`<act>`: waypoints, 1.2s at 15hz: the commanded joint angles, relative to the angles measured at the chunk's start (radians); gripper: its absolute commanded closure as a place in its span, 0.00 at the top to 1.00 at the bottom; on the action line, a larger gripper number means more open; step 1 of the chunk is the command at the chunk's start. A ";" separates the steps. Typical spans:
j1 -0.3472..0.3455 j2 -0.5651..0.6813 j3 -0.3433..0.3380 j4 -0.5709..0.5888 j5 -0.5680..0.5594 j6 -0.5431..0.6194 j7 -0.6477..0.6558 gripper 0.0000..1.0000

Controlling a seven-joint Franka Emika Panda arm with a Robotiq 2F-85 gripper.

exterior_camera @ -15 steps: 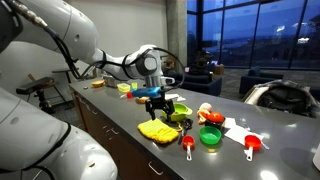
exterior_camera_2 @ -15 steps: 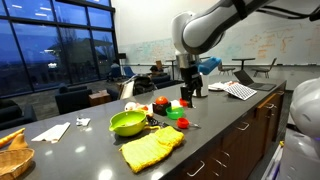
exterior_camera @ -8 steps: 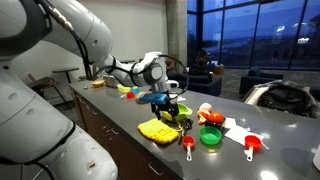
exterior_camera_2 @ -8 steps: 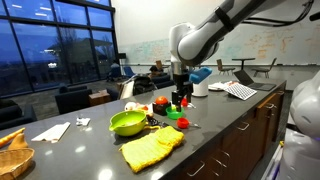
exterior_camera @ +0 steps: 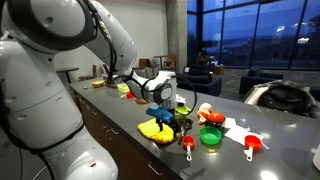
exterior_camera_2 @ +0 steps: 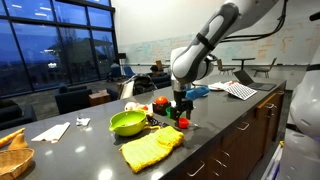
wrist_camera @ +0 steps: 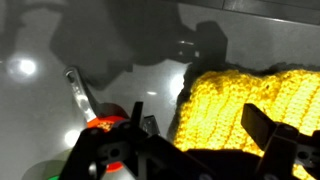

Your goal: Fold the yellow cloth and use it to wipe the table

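The yellow cloth (exterior_camera: 155,130) (exterior_camera_2: 150,148) lies rumpled near the front edge of the dark glossy table (exterior_camera: 108,104) (exterior_camera_2: 232,112). In both exterior views my gripper (exterior_camera: 168,114) (exterior_camera_2: 181,113) hangs low over the edge of the cloth, pointing down. The wrist view shows the cloth (wrist_camera: 240,100) filling the space between my two dark fingers (wrist_camera: 262,126), with the gripper (wrist_camera: 200,126) open and nothing held. Whether the fingers touch the fabric is unclear.
A yellow-green bowl (exterior_camera_2: 128,122) (exterior_camera: 181,116) sits beside the cloth. Red measuring spoons (exterior_camera: 187,145) (wrist_camera: 98,124), a green cup (exterior_camera: 210,135) and a red item (exterior_camera_2: 160,103) crowd around. White papers (exterior_camera_2: 52,130) and a laptop (exterior_camera_2: 240,90) lie further off.
The arm has dropped and swung toward the yellow cloth, bringing the gripper from well above the bowl area down close to the table. The jaws stayed open.
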 commanded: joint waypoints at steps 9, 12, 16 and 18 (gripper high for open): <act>0.011 0.030 -0.005 0.008 0.024 0.013 -0.030 1.00; 0.017 0.061 -0.008 0.014 0.042 0.032 -0.061 1.00; 0.026 0.110 -0.013 0.022 0.100 0.068 -0.129 1.00; 0.029 0.134 -0.013 0.027 0.140 0.085 -0.173 1.00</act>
